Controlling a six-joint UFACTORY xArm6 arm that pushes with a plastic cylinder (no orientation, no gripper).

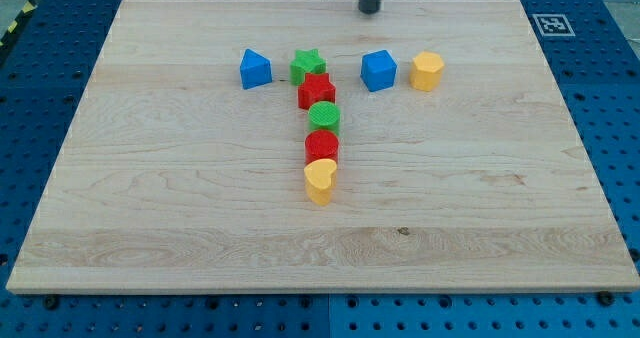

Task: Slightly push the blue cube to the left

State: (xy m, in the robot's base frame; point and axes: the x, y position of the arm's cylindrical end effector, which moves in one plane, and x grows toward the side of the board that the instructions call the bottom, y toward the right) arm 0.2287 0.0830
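Observation:
The blue cube (378, 70) sits on the wooden board (180, 188) in the upper middle, right of centre. A yellow hexagonal block (427, 70) stands just to its right, a small gap apart. My tip (370, 9) is near the view's top edge, above the blue cube and slightly to its left, clearly apart from it. Left of the cube, a green star block (309, 64) heads a column of blocks.
A second blue block (255, 69), wedge-like, lies at the upper left. Below the green star run a red star (316, 91), a green round block (324, 117), a red round block (322, 145) and a yellow heart (320, 181). A marker tag (552, 23) lies off the board's top right.

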